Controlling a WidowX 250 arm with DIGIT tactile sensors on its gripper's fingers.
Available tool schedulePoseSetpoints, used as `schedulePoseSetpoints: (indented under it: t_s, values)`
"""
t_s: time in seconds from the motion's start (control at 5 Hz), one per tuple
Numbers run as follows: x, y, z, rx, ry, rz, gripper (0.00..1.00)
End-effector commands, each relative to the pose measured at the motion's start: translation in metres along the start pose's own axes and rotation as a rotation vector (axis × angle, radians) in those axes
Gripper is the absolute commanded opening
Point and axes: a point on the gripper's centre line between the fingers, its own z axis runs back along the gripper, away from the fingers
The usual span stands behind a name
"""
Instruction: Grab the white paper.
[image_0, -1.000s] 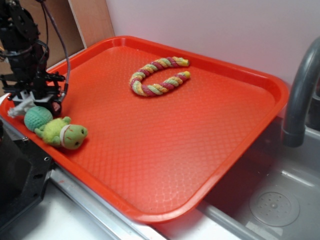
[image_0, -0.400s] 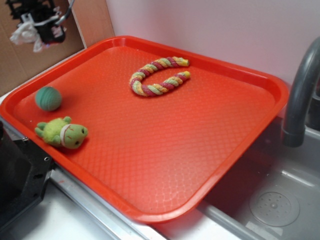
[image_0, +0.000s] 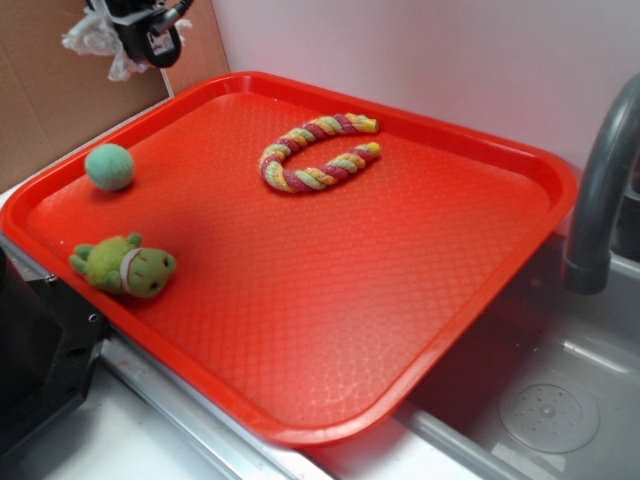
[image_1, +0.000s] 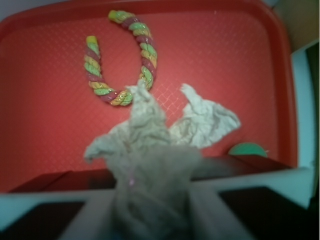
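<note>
The end effector (image_0: 135, 35) hangs at the top left of the exterior view, above and behind the far left corner of the tray, and it is clamped on the one white paper (image_0: 95, 40), whose ragged wad sticks out to the left of the black fingers, well clear of the tray floor. In the wrist view the same paper (image_1: 155, 145) fills the lower middle of the picture, crumpled and splayed into several flaps, and it hides the fingertips, so the grip itself is read from the exterior view. Under it lies one red tray (image_0: 400, 300) with a textured floor and a raised rim. On the tray there are three things: one teal ball (image_0: 109, 167) near the left edge, one green plush toy (image_0: 124, 267) by the front left rim and well apart from the ball, and one braided rope toy (image_0: 318, 152) bent into a horseshoe toward the far side. In the wrist view the rope toy (image_1: 120, 65) shows beyond the paper, and a sliver of the teal ball (image_1: 247, 149) peeks out at the lower right, partly covered by the gripper's finger. To the right of the tray stand one grey faucet (image_0: 605, 190) and a metal sink (image_0: 550, 410) with a round drain. Brown cardboard (image_0: 50, 110) stands behind the arm.
</note>
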Motion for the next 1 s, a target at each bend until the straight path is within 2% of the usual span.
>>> schedulePoseSetpoints:
  t_s: [0.0,0.2,0.4,0.6,0.8]
  values:
    - [-0.02,-0.009,0.029,0.072,-0.005,-0.031,0.0]
    - [-0.016,-0.01,0.039,0.073,0.023,0.028,0.0]
    - [-0.021,-0.012,0.042,0.048,0.062,0.062,0.0]
    - [-0.011,-0.018,0.043,0.027,0.08,0.11,0.0]
    - [-0.008,-0.015,0.038,0.042,0.072,0.127,0.0]
